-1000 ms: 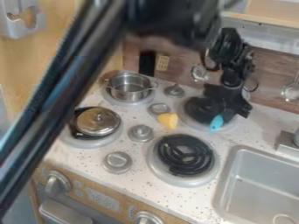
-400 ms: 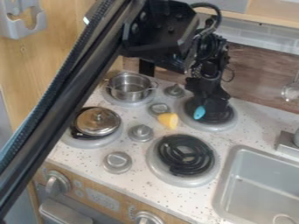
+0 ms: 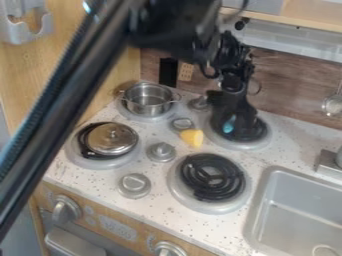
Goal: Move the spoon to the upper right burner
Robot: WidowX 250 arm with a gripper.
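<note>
Blue spoon (image 3: 229,124): we see its bright blue part low against the end effector (image 3: 235,118), over the upper right burner (image 3: 242,146); the rest is hidden, and we cannot tell whether it touches the coil.
End effector state: we cannot tell whether it is apart, together or clamped on the spoon.
Weight and feel: we judge it light and fairly stiff, probably smooth plastic, so it could twist or slip in a loose hold; breakage seems unlikely.
Where to hold: we would take it across the handle near its balance point, leaving the broad end free, with modest pressure.
Burner coil: its ridges would probably leave the spoon tilted or rocking, so we would lower it gently and let go only once it is supported.
Yellow piece (image 3: 192,137): it lies on the surface (image 3: 294,145) just beside the burner's left edge; we would keep clear of it when backing away.
</note>
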